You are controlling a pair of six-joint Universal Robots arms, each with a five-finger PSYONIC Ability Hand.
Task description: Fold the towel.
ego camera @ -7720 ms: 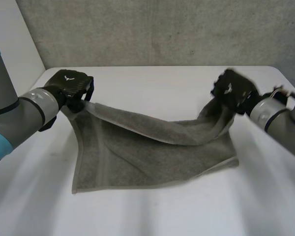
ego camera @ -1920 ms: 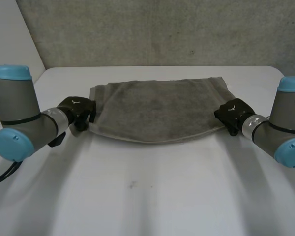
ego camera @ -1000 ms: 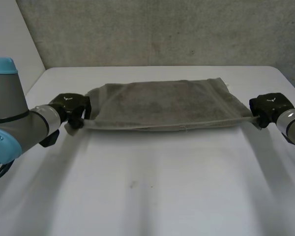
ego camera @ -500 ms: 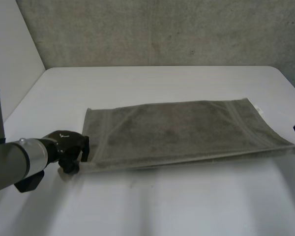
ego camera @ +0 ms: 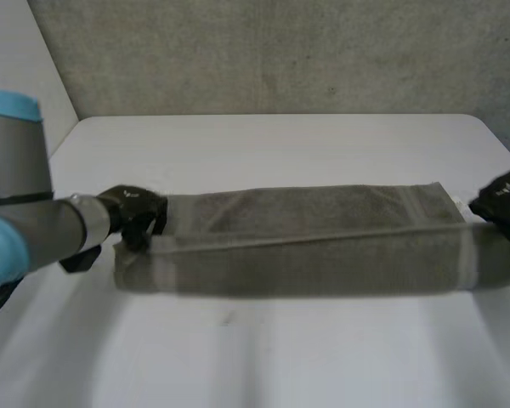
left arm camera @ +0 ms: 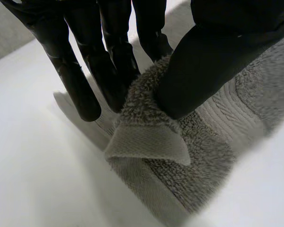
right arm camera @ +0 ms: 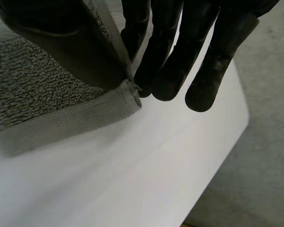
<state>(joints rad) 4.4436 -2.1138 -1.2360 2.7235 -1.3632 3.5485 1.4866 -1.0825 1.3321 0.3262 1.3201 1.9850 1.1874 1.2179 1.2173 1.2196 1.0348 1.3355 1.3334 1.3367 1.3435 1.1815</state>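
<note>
Head view: I saw the towel (ego camera: 314,242) stretched as a long folded strip across mid-frame on the table (ego camera: 263,357). Wrist views added the grips: left robot hand (left arm camera: 213,61) pinched one end's corner, right robot hand (right arm camera: 170,56) the other. Head frame's right edge cropped the right one.
</note>
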